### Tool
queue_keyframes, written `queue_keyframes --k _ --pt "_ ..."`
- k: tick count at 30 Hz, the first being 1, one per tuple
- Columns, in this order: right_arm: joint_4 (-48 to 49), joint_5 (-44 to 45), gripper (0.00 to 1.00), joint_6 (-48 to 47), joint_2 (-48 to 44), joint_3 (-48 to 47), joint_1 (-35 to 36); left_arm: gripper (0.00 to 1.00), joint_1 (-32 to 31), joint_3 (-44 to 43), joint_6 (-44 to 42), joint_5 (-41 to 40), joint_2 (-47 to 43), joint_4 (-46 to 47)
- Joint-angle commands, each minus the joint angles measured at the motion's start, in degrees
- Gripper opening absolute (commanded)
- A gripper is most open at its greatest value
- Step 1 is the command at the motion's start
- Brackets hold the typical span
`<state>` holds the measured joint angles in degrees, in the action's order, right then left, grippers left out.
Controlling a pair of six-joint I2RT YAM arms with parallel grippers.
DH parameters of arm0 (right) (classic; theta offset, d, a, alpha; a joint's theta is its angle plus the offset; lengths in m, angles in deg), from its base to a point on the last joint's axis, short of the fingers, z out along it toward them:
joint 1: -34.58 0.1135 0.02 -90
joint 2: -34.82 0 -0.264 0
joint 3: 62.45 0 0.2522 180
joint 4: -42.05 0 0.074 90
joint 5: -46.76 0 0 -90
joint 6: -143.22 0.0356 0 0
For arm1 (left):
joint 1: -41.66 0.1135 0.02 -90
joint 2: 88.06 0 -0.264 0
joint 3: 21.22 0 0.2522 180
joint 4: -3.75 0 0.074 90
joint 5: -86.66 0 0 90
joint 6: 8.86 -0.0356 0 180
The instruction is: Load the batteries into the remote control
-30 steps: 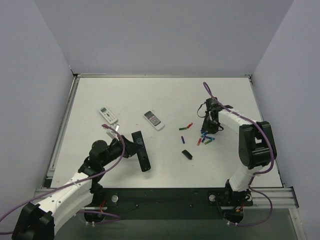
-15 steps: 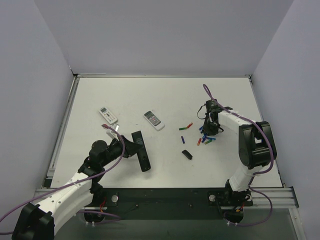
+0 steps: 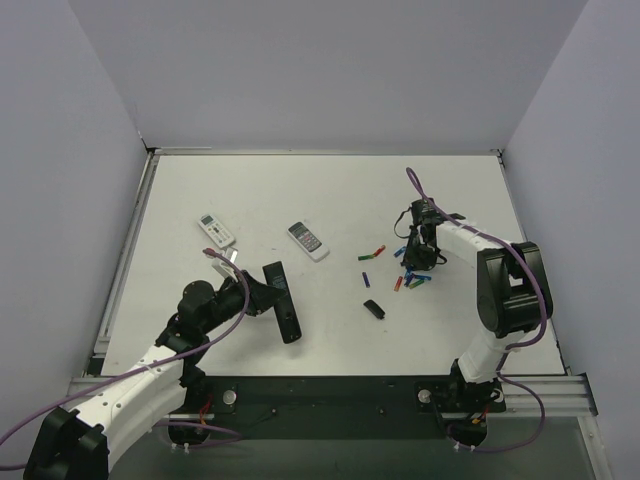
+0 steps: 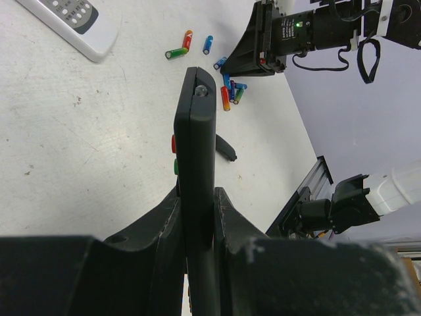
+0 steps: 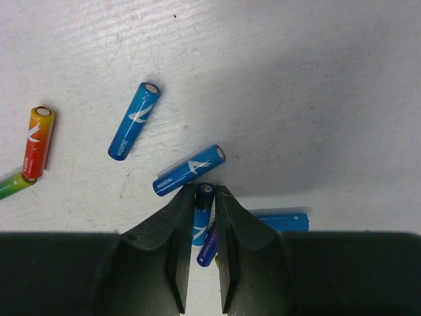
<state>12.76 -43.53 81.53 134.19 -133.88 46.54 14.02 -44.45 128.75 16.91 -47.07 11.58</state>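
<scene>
My left gripper point(image 3: 272, 296) is shut on the long black remote control point(image 3: 283, 303) and holds it broad side up well above the table; in the left wrist view the remote point(image 4: 196, 151) stands up between my fingers point(image 4: 227, 217). My right gripper point(image 3: 411, 262) is down among the batteries point(image 3: 412, 277). In the right wrist view its jaws point(image 5: 201, 192) pinch one blue battery point(image 5: 202, 214) by its end. Other blue batteries point(image 5: 189, 170), a purple one point(image 5: 209, 245) and a red one point(image 5: 38, 143) lie around it on the table.
Two short white remotes point(image 3: 217, 231) point(image 3: 308, 240) lie at the middle left of the table. A small black cover piece point(image 3: 374, 309) lies between the arms. A few loose batteries point(image 3: 372, 252) lie left of the pile. Grey walls stand on three sides.
My right gripper has shifted slightly left over the battery pile. The left arm and the remote have not moved.
</scene>
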Motion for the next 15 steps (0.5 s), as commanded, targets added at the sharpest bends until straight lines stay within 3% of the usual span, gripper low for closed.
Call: queue_keyframes --k 1,8,15 --pt "-0.9 -1.0 0.15 0.6 1.6 0.1 -0.5 0.00 0.2 -2.8 0.5 0.9 -0.7 1.7" --pt "-0.2 -1.8 0.06 1.0 -0.7 1.2 -0.5 0.00 0.2 -3.0 1.0 1.1 -1.2 1.7" --pt "0.4 -3.4 0.00 0.5 -10.5 1.9 1.7 0.00 0.2 -2.8 2.6 0.8 -0.3 3.5"
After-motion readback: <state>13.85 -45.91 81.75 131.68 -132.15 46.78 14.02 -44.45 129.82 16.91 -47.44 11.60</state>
